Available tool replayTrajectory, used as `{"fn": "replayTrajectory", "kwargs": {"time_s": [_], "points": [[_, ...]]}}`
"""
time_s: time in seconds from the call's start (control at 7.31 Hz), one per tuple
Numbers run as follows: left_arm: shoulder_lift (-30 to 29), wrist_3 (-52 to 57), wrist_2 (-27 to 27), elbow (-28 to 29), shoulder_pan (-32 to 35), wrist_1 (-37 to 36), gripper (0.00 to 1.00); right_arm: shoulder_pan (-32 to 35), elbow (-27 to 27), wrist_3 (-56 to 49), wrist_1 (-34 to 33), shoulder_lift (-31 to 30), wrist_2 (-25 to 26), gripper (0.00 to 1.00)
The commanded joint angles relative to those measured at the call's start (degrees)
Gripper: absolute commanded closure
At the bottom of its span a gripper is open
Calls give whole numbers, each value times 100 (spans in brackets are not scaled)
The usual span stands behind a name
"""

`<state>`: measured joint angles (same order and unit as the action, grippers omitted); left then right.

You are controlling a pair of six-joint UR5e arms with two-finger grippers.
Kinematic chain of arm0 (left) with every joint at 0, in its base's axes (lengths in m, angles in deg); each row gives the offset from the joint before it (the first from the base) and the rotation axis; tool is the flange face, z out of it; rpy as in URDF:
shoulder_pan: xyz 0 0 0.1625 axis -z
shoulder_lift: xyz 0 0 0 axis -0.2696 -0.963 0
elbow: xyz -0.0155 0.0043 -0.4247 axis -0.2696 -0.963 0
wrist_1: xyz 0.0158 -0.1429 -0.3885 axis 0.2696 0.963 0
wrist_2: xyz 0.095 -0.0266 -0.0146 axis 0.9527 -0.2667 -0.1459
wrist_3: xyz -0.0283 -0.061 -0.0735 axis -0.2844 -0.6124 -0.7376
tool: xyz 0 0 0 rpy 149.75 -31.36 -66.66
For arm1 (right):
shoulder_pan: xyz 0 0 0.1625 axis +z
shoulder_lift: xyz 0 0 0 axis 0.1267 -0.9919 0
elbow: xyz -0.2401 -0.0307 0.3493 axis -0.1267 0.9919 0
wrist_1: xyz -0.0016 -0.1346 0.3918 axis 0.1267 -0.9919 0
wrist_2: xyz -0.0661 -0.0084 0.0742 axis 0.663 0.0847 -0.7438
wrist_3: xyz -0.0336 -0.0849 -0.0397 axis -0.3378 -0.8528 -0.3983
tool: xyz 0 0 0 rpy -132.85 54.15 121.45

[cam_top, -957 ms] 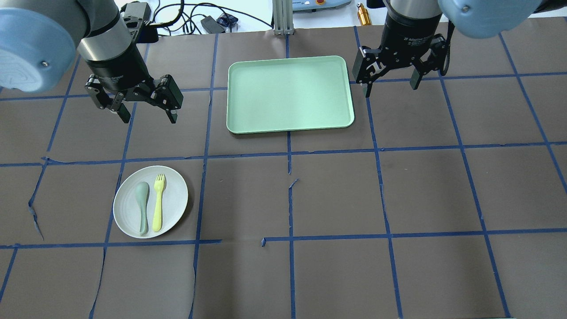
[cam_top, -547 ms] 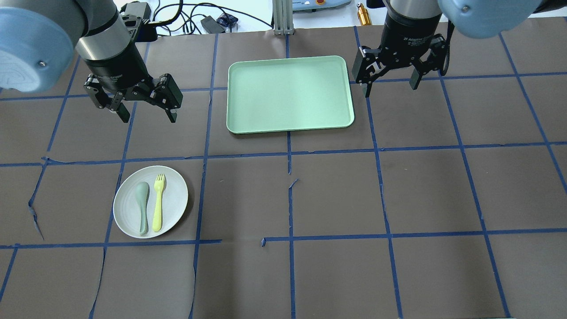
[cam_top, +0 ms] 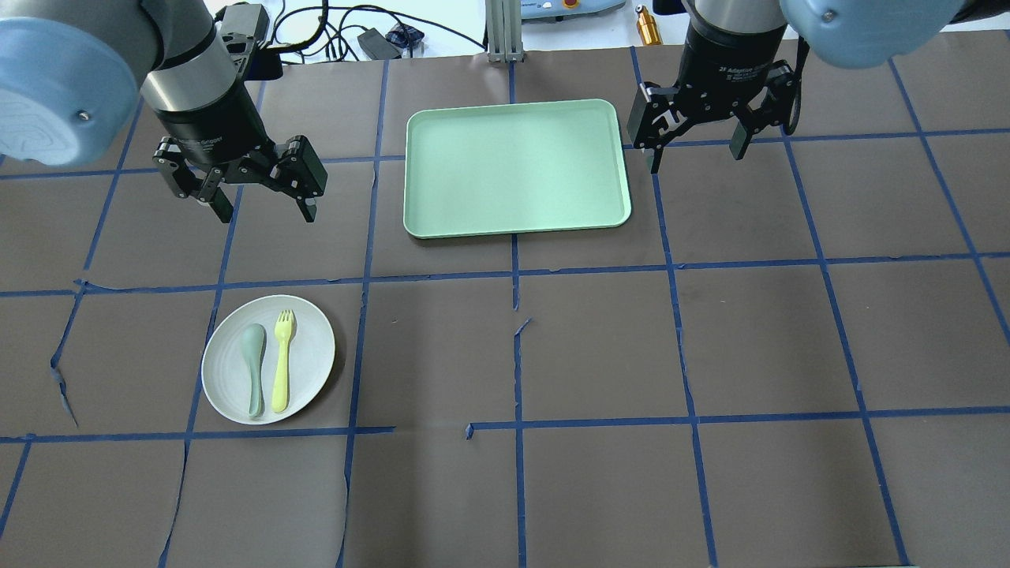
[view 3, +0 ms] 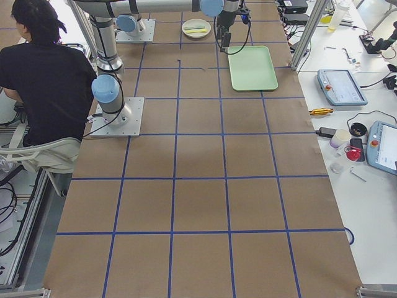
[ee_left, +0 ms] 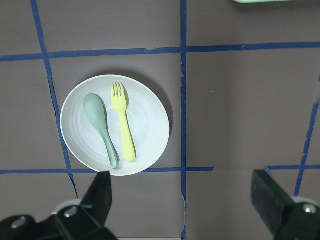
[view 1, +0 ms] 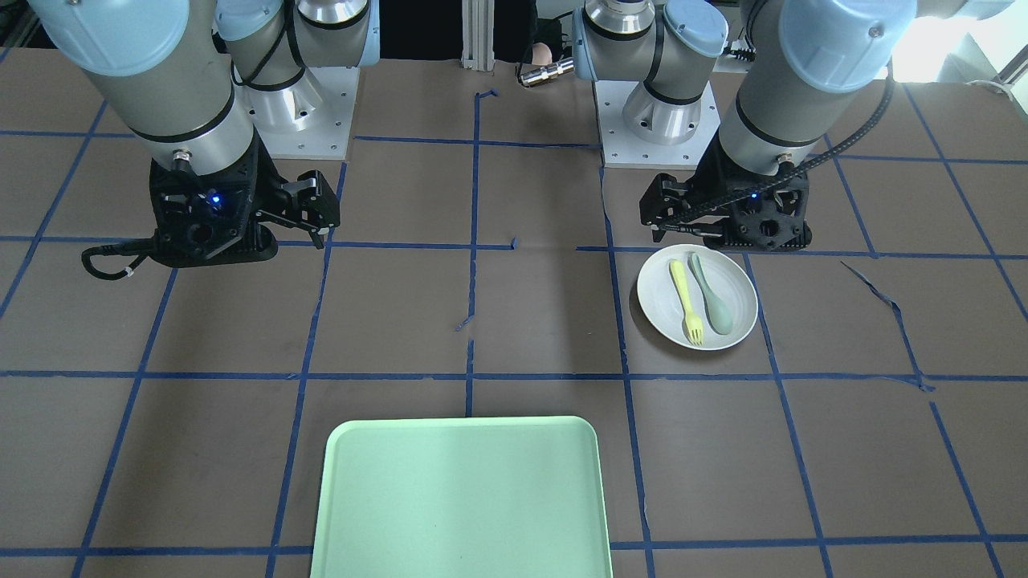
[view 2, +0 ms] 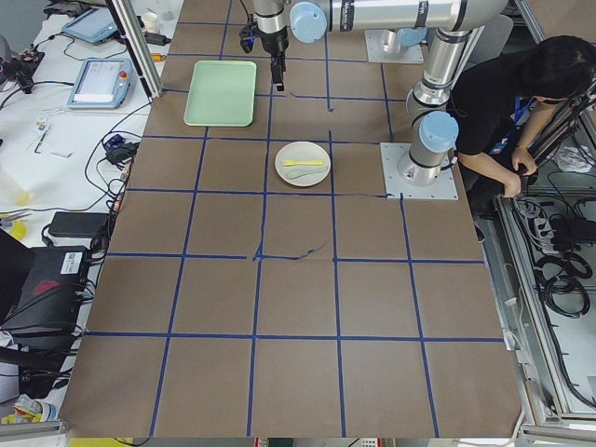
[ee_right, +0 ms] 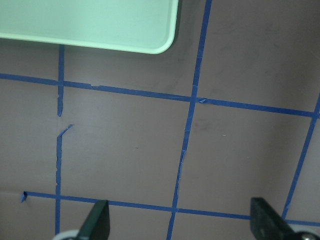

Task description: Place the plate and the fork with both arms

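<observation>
**Asker:** Where is the plate?

**Me:** The plate lies flat on the counter, on my left side. It is nearer my base than the mint-green tray and well apart from it. A blue tape line runs just along its near side.

**Asker:** And the fork?

**Me:** The fork lies on the plate, just beside a grey-green spoon and to that spoon's right. The two are almost parallel. The tines and the spoon's bowl both point away from me, toward the tray's end of the counter.

**Asker:** What about your left jaws?

**Me:** My left jaws are spread wide with nothing between them. My left arm hangs them well above the counter, left of the tray and clear of the plate. I cannot tell which spot of the counter lies straight beneath them. In my left wrist camera both black fingers stand at the bottom edge. The plate, with fork and spoon on it, sits above the left one.

**Asker:** And the right jaws?

**Me:** They are wide apart too, gripping nothing. My right arm holds them above the counter on the tray's right side. My right wrist camera looks down on brown counter, blue tape lines and one rounded corner of the tray.
</observation>
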<state>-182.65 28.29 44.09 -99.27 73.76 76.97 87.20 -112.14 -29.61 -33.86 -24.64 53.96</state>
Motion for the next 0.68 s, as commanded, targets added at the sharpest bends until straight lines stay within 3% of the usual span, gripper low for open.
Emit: {"fn": "replayTrajectory", "kwargs": {"time_s": [0.0, 0.55], "points": [[24, 64, -10, -129, -27, -16, 0, 0, 0, 0, 0, 3, 8, 0], [33, 11, -28, -201, -124, -25, 0, 0, -9, 0, 0, 3, 8, 0]]}}
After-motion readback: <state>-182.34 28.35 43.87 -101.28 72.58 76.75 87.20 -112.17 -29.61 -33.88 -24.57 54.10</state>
